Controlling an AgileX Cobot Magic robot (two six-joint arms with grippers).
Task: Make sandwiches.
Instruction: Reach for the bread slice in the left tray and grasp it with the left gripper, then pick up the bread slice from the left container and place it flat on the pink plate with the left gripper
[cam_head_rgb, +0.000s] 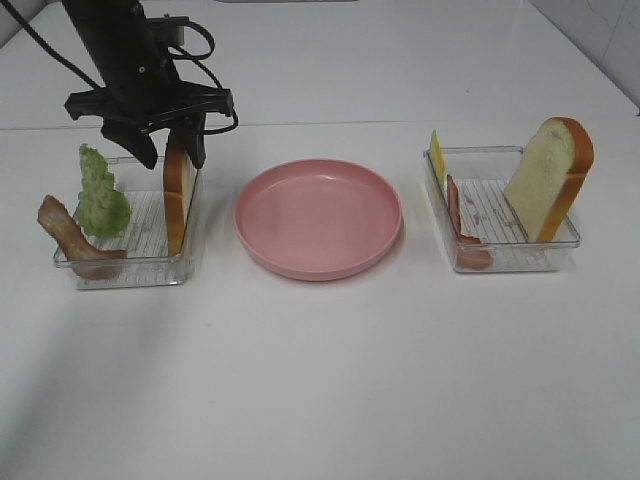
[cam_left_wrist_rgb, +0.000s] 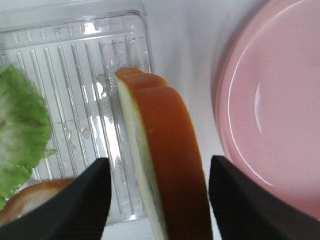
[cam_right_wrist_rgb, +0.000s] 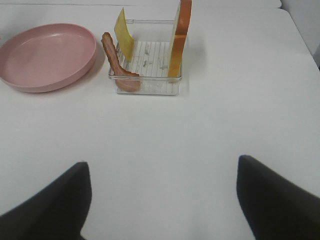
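Straddling the bread slice (cam_head_rgb: 178, 200), left hand (cam_head_rgb: 172, 150) gapes.

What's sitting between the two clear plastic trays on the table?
Only the round pink plate lies between the left clear plastic tray and the right clear plastic tray; the exterior high view shows it.

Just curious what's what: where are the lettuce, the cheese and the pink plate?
lettuce (cam_head_rgb: 101, 196), high camera, middle of the leaf.
cheese (cam_right_wrist_rgb: 123, 33), right wrist camera, flat face.
pink plate (cam_head_rgb: 318, 215), high camera, bare middle.
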